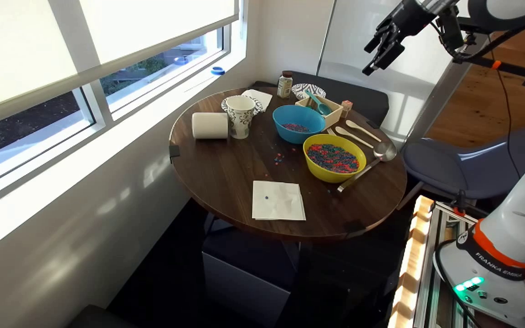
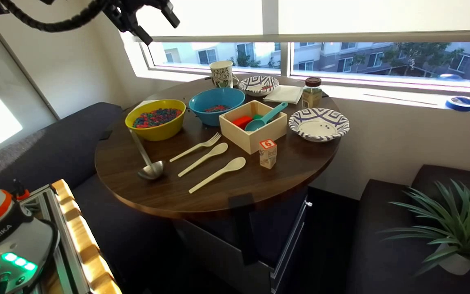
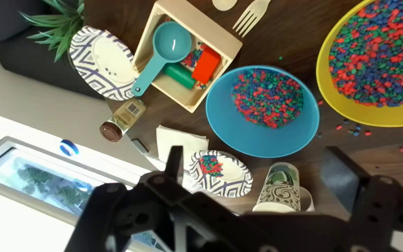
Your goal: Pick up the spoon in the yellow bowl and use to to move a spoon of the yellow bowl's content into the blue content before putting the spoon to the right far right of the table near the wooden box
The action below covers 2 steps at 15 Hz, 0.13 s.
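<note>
The yellow bowl (image 1: 322, 174) holds red, blue and green pellets and shows in both exterior views (image 2: 159, 133) and the wrist view (image 3: 366, 117). No spoon shows in it. The blue bowl (image 1: 290, 136) beside it holds fewer pellets, also seen in the wrist view (image 3: 257, 143). A teal scoop (image 2: 264, 121) lies in the open wooden box (image 2: 239, 138), with red and green blocks and pellets. A metal ladle (image 1: 384, 151) and two pale spoons (image 2: 216, 174) lie on the table. My gripper (image 1: 368, 60) is open and empty, high above the table (image 3: 254, 154).
A paper cup (image 1: 239, 118), a white roll (image 1: 210, 125), a jar (image 2: 312, 93) and patterned paper bowls (image 2: 319, 124) stand on the round table. A pale fork (image 2: 196, 147) and stacked blocks (image 2: 268, 153) lie near the box. Napkins (image 1: 278, 200) and loose pellets lie in front.
</note>
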Tool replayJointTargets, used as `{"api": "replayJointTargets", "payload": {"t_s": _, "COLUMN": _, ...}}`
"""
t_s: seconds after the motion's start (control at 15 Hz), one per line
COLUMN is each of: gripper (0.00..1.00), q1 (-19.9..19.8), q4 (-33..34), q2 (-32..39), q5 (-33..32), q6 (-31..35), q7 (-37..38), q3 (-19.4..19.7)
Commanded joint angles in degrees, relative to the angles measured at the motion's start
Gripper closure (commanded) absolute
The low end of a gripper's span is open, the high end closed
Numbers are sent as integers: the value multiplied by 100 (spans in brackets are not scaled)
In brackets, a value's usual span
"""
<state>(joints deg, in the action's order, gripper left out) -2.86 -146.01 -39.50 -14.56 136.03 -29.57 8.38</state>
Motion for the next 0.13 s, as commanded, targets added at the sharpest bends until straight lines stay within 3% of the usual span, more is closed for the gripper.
{"api": "replayJointTargets", "payload": {"t_s": 0.0, "gripper": 0, "q1": 97, "q4": 13, "q2": -69, "q5": -82, "q6": -25, "q7": 34, "q3": 57}}
{"api": "replayJointTargets", "payload": {"t_s": 0.07, "gripper": 0, "q1": 103, "q4": 11, "q2": -100, "q5": -89, "q6": -25, "q7": 17, "q3": 58}}
